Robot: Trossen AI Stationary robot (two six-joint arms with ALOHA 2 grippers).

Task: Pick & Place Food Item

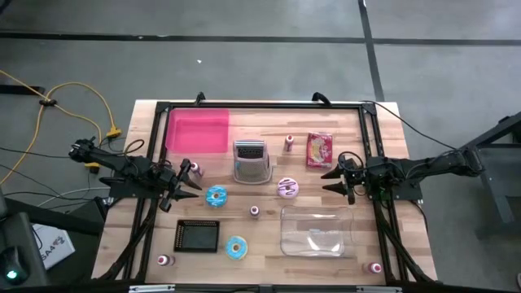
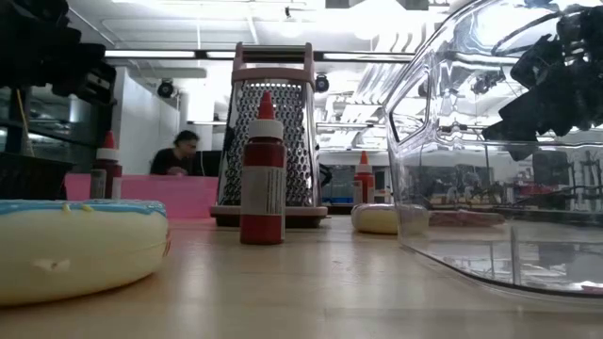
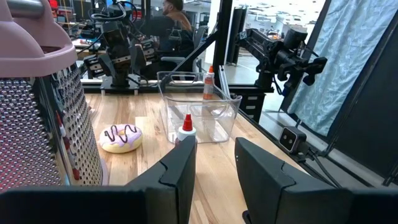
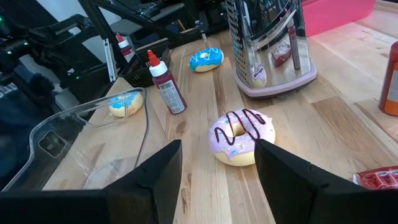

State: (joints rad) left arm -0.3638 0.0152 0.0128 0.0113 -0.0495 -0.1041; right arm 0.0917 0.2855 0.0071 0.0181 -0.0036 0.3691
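On the pale wooden table (image 1: 269,134), a ring-shaped donut with lilac icing (image 4: 242,137) and dark chocolate squiggles is lying just ahead of the right gripper (image 4: 217,168), whose two dark, blocky fingers (image 4: 155,180) are standing apart with nothing between them; the gripper is hovering near the table's right edge, not touching the donut. Just beyond the donut, a four-sided metal box grater (image 1: 251,160) with a pink plastic rim is standing upright, its perforated faces shining. Two more donuts with glossy blue icing (image 1: 216,196) (image 1: 236,247) are lying toward the left and front of the table. A clear, rounded plastic container (image 1: 315,231) is sitting in front of the lilac donut, close to it. Small squeeze bottles of dark red sauce (image 1: 255,212) with white collars and red nozzles are standing about; any label text is too small to read. A flat pink tray (image 1: 198,130) is occupying the far left corner, a black rectangular tray (image 1: 198,236) is lying near the front left, and a red printed snack packet (image 1: 319,149) is lying at the far right, its writing illegible. The left gripper (image 3: 214,165) is waiting at the left side, fingers parted and empty.
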